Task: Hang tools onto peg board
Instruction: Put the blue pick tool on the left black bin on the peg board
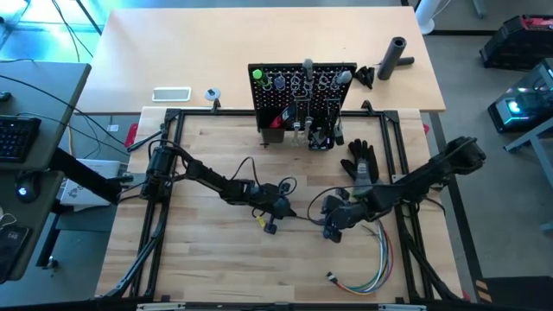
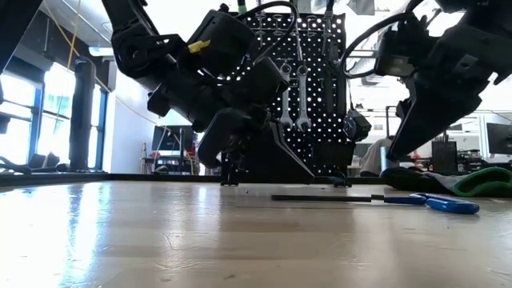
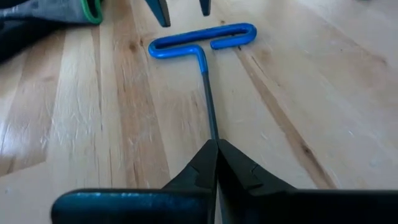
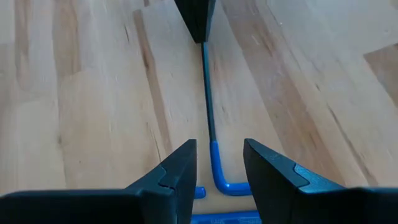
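Left gripper [image 3: 217, 163] sits low at the table's middle, its two fingers pressed together just above the dark shaft of a blue T-handle hex key [image 3: 205, 43]. Hex key lies flat on the wooden table [image 1: 216, 259], shaft running straight from the left gripper to the right one, looped blue handle at the right-hand end.

Right gripper [image 4: 219, 163] faces the left one from the opposite end of the key. Its fingers are spread, one on each side of the shaft just where the blue handle begins; neither finger visibly touches the key.

Near the right arm, a bundle of coloured wires [image 1: 373, 263] curves across the table toward the near edge, and a black glove [image 1: 360, 161] lies farther back.

At the far edge stands the peg board [image 1: 298, 95], upright, black and perforated. Silver wrenches [image 2: 294, 96] hang on it side by side, with other tools alongside that are too small to tell apart. A green-capped piece [image 1: 257, 75] sits at its upper left corner.

Beyond the board, on the second tabletop, a black cylinder [image 1: 395, 56] stands upright.
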Robot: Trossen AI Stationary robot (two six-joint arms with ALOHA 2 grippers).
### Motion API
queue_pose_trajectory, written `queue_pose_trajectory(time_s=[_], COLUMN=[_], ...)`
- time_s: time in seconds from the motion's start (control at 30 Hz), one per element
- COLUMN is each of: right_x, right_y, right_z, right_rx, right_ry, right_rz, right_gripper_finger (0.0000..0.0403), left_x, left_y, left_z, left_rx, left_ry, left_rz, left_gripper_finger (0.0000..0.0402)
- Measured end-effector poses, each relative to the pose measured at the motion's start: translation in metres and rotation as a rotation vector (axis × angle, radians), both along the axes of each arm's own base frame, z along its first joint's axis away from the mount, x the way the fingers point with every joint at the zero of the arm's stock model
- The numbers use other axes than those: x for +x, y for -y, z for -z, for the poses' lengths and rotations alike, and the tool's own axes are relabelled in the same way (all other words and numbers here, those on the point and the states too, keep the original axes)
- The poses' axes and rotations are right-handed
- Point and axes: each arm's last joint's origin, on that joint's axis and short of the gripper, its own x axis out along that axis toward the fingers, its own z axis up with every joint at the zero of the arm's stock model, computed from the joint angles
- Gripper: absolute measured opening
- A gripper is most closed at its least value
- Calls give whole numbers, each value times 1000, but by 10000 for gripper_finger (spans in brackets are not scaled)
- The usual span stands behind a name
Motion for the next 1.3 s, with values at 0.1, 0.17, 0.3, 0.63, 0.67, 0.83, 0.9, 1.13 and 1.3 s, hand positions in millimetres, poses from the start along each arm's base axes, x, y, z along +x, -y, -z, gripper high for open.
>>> queue_pose_trajectory(time_s=[0.1, 0.17, 0.3, 0.63, 0.67, 0.83, 0.9, 1.13, 1.3], right_x=[-1, -2, -5, -23, -25, -34, -36, -43, -44], right_y=[-2, -4, -8, -27, -29, -39, -42, -47, -47], right_z=[0, 0, 1, 4, 5, 5, 5, 6, 6], right_rx=[4, 7, 17, 1, 3, 2, -4, -24, -42], right_ry=[-4, -3, -14, -43, -45, -41, -33, -26, -9], right_rz=[-8, -8, 5, 54, 62, 84, 88, 103, 109], right_gripper_finger=[129, 129, 129, 129, 129, 129, 129, 129, 129], left_x=[0, 1, 4, 35, 38, 54, 59, 67, 76], left_y=[3, 3, 3, 0, 0, 3, 3, 4, 6], left_z=[-1, -2, -8, -12, -10, -4, -6, -7, -3], left_rx=[29, 35, 29, 14, 10, 5, 0, -2, -22], left_ry=[15, 34, 96, 68, 61, 31, 41, 31, -2], left_rz=[24, 29, 25, 43, 50, 61, 65, 84, 110], left_gripper_finger=[21, 42, 90, 122, 119, 104, 102, 102, 102])
